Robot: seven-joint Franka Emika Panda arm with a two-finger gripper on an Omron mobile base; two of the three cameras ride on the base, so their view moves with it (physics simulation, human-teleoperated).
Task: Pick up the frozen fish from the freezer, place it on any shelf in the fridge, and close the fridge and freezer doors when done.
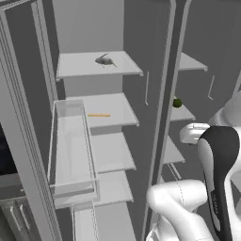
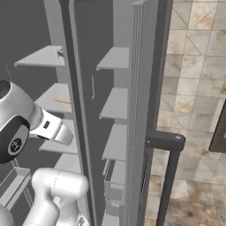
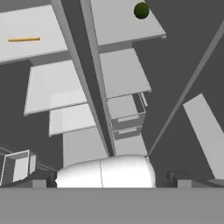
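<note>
The frozen fish (image 1: 106,60), small and dark grey, is seen lying on the top shelf of the fridge (image 1: 99,63); both doors (image 2: 141,110) appear opened.

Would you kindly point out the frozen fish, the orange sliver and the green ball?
frozen fish (image 1: 105,60): left base view, its dark body.
orange sliver (image 1: 99,115): left base view, its middle.
green ball (image 3: 141,10): hand view, its centre.

My white arm (image 2: 26,128) sits low left in front of the open grey unit's pale shelves (image 2: 115,103); a thin orange sliver (image 2: 62,101) lies on one.
</note>
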